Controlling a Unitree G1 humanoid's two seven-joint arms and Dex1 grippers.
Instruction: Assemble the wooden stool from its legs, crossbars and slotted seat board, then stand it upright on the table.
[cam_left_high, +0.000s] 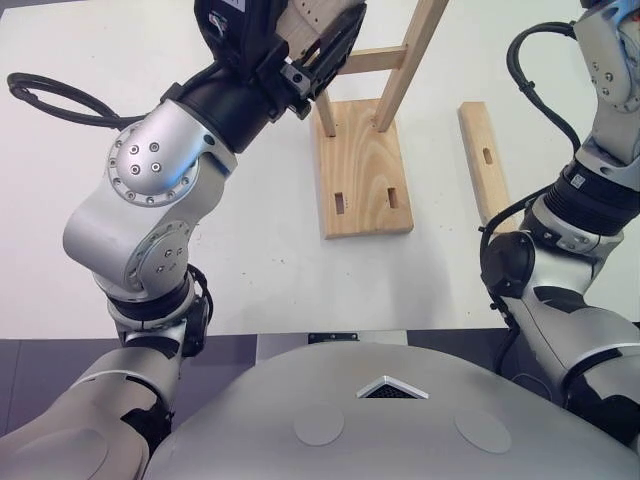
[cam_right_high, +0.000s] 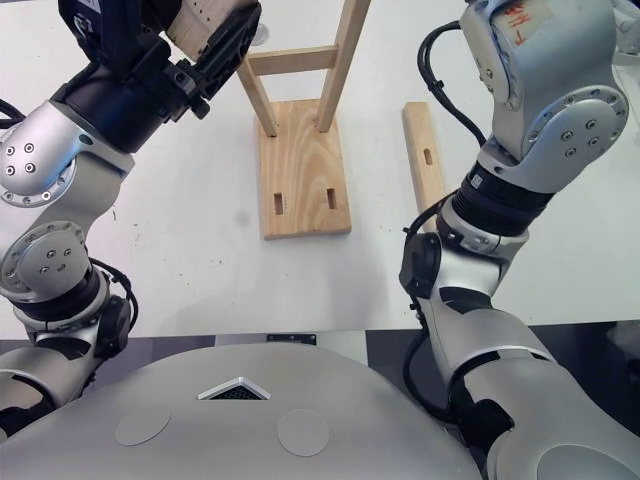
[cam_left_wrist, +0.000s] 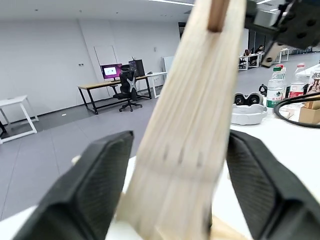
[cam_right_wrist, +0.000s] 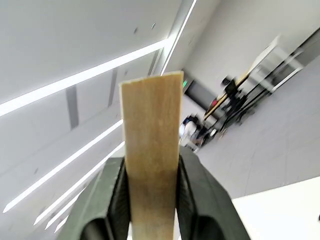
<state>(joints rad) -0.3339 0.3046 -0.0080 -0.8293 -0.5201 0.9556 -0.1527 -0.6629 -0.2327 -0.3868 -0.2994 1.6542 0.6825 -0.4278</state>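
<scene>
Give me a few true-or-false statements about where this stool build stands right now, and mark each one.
1. Two legs joined by a crossbar stand on the seat board. True.
2. The seat board's two near slots are filled. False: both are empty.
3. A loose slotted piece lies flat on the table, to the right of the seat board. True.
4. The right gripper is open and empty. False: it is shut on a wooden strip.
5. The left gripper holds a wooden piece. True.
</scene>
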